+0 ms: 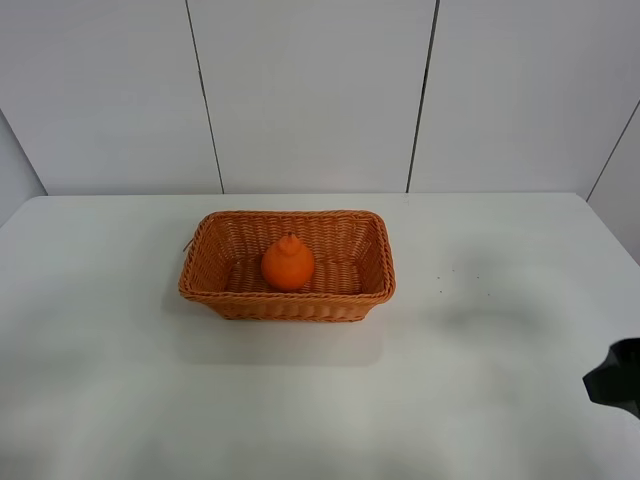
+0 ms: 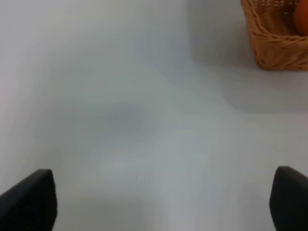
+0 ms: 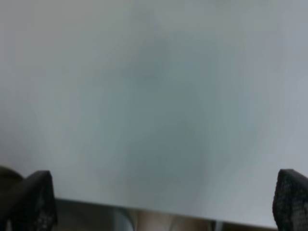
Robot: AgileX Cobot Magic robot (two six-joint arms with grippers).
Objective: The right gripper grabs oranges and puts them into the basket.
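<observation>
While the left claw (image 2: 163, 202) shows only in its own wrist view, its two black fingertips (image 2: 30, 199) stand far apart at the frame's lower corners, spread wide over bare white counter (image 2: 120, 120) and holding nothing. Ahead of it and off to one side, a corner of the rectangular orange-brown woven wicker basket (image 2: 274, 45) enters that view, with a sliver of orange fruit inside. From the high camera, the basket (image 1: 287, 298) sits a little left of the middle of the smooth white counter (image 1: 120, 380), its long side facing the camera and its flared walls casting a soft shadow toward the front. Inside it, resting on the woven floor near the centre, is the single bright orange round fruit with a bumped neck top (image 1: 288, 265), stem end up. Further right, the counter is bare apart from a few tiny dark specks (image 1: 440, 278). At the far right edge, low down, a black piece of the right arm (image 1: 615, 378) pokes in, well apart from the basket. The right claw (image 3: 163, 204) also has its textured black fingertips (image 3: 33, 199) spread wide and empty, above the counter's edge.
</observation>
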